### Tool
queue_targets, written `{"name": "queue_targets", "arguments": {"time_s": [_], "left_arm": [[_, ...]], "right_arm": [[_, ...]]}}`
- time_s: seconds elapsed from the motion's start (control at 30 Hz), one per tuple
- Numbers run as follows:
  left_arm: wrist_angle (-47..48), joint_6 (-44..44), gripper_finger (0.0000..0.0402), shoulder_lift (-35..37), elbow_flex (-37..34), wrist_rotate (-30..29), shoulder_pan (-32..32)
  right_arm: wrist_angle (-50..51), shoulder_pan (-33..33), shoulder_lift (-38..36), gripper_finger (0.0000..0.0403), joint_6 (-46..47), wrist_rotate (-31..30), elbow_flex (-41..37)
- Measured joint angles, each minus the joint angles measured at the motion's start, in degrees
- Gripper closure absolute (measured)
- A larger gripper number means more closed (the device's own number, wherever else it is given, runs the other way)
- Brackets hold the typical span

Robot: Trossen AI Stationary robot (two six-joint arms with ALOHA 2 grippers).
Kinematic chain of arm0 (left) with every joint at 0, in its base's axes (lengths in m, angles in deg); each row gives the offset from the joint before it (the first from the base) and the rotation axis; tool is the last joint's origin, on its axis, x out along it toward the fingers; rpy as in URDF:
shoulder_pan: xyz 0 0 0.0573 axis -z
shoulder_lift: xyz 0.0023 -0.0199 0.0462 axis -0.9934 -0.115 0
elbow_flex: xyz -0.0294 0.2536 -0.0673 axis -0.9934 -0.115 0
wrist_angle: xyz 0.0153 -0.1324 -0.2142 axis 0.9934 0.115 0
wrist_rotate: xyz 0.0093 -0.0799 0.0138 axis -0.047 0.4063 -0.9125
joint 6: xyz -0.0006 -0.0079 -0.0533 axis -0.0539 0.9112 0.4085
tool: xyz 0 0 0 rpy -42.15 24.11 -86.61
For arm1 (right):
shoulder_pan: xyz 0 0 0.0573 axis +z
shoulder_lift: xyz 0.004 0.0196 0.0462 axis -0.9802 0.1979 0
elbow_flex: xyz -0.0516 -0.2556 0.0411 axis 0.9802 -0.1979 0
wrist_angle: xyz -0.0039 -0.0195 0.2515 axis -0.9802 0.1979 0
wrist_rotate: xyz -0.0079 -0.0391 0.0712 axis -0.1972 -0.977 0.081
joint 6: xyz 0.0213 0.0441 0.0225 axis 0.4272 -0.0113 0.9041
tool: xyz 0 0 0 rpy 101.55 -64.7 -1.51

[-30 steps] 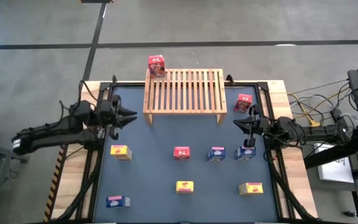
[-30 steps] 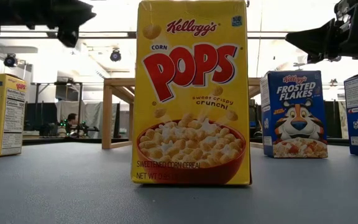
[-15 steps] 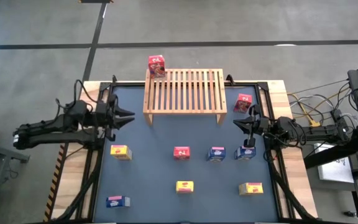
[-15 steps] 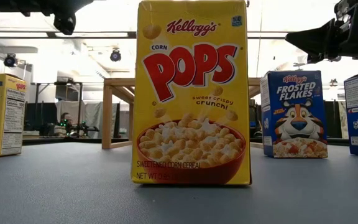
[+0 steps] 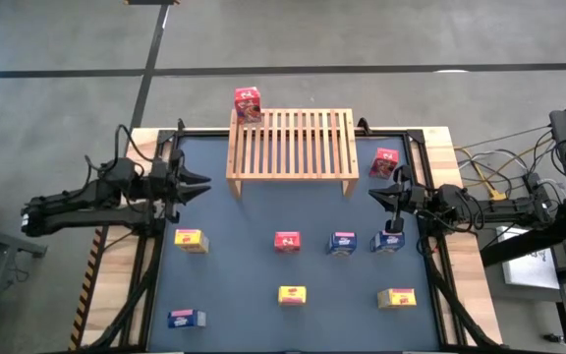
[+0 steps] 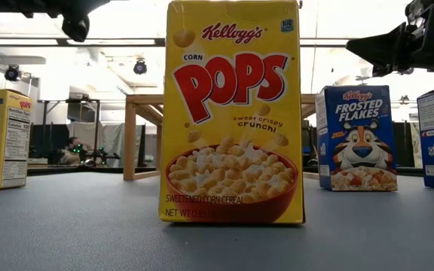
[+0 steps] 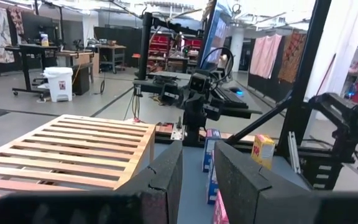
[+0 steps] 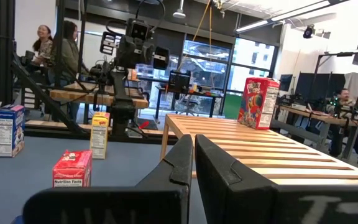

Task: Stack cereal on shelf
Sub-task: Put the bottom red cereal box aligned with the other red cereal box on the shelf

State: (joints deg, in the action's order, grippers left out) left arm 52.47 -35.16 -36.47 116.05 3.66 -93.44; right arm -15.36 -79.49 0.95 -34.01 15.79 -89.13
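Watching the left gripper [image 5: 201,183] ease up a little, fingers slightly spread and empty, away from the shelf [image 5: 291,144] whose ten o'clock corner carries one red cereal box [image 5: 248,103], we judge a placement finished, while the right gripper [image 5: 378,196] waits pressed together.

The left arm reaches in level from the left side, its tool [image 5: 200,183] raised with fingers [image 7: 166,180] slightly parted and nothing between them. The right arm reaches in from the right, its tool [image 5: 376,196] raised, fingers [image 8: 182,163] pressed together, empty.
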Motion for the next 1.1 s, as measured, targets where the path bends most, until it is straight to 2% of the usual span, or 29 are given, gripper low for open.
{"name": "queue_targets", "arguments": {"time_s": [1.1], "left_arm": [[-0.02,0.51,0.0325,-0.11,-1.91,0.41,0.0]], "right_arm": [[0.01,0.0,-0.01,0.0394,0.0,0.02,0.0]]}}
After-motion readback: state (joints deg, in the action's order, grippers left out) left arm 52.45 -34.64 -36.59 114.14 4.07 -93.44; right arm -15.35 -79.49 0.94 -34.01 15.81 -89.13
